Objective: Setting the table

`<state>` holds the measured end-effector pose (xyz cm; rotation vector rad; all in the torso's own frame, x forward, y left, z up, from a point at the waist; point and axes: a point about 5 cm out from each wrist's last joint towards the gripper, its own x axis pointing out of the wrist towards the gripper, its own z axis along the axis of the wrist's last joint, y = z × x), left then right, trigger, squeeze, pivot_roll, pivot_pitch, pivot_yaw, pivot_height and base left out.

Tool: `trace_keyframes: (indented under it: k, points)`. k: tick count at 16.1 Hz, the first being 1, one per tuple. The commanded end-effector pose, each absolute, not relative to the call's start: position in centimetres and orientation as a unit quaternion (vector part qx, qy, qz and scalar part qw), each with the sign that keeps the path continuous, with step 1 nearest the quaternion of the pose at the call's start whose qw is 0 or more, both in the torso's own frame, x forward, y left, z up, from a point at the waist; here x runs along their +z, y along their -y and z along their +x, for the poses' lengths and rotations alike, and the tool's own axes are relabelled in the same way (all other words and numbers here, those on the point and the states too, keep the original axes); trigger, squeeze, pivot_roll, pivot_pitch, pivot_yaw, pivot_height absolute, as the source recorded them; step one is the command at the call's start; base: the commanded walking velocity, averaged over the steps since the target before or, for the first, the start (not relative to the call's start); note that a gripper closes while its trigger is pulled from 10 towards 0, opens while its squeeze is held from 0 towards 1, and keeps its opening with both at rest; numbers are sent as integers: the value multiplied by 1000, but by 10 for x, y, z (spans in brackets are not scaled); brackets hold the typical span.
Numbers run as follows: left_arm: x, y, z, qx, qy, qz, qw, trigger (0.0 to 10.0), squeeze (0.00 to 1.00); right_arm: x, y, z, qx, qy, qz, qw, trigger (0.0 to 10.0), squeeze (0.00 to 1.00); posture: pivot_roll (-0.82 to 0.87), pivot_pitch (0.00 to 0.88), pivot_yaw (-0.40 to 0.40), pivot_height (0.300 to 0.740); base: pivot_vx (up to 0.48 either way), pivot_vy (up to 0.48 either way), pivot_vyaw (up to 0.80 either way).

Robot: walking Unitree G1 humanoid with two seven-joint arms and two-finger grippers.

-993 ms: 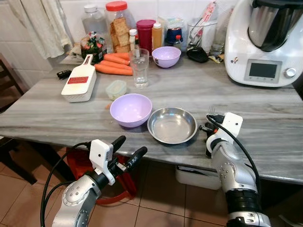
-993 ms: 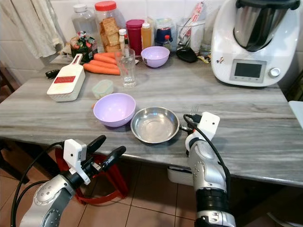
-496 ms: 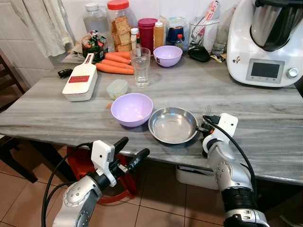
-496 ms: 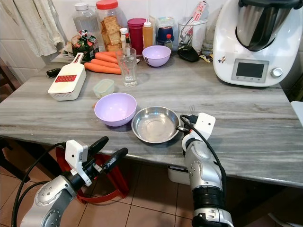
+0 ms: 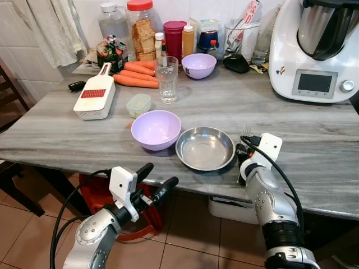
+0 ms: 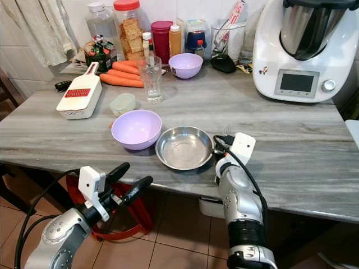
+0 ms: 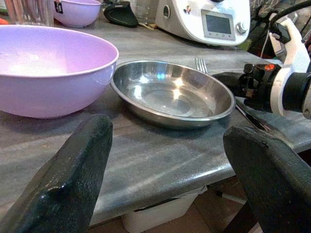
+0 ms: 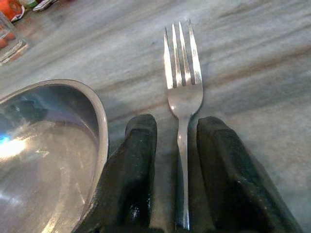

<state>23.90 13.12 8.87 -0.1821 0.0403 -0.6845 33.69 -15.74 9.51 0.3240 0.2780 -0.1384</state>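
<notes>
A steel fork (image 8: 182, 82) lies on the grey marble table (image 5: 314, 140) just right of a round metal plate (image 5: 205, 148), tines pointing away from the front edge. My right gripper (image 8: 176, 124) rests low on the table at the plate's right side, open around the fork's handle, which runs between its two black fingers (image 8: 138, 150). A lilac bowl (image 5: 155, 129) touches the plate's left side. My left gripper (image 5: 157, 175) hovers open just off the table's front edge, in front of the bowl and plate, holding nothing.
Behind the bowl stand a clear glass (image 5: 166, 78), a small lidded tub (image 5: 138, 105), a white grater (image 5: 94, 98), carrots (image 5: 134, 78), a second lilac bowl (image 5: 198, 65) and jars. A white kitchen machine (image 5: 314, 50) fills the far right. A red stool (image 5: 98, 193) sits under the table.
My right gripper and the fork have slid slightly left, closer to the plate's rim. The left arm has barely moved.
</notes>
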Motion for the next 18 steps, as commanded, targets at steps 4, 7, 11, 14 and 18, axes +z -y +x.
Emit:
trace_keyframes:
  k: [4,7,11,14,18]
  points:
    - [92,-132,240,-338,-15,-82,938,10000,0,99,155,340,-64,-131,156,977,10000,1000,-50,43,64,740,0,0,0]
    - [92,-132,241,-337,-14,-81,938,10000,0,107,158,339,-59,-107,134,983,10000,1000,-52,40,65,740,0,0,0]
    - [93,-131,243,-338,-12,-81,938,10000,0,112,161,338,-57,-94,122,986,10000,1000,-55,33,65,740,0,0,0]
    - [94,-131,244,-337,-10,-81,938,10000,0,114,162,335,-57,-84,110,989,10000,1000,-54,29,65,740,0,0,0]
    - [96,-132,250,-324,1,-79,943,10000,0,164,167,332,-4,36,-26,999,10000,1000,-56,23,67,740,0,0,0]
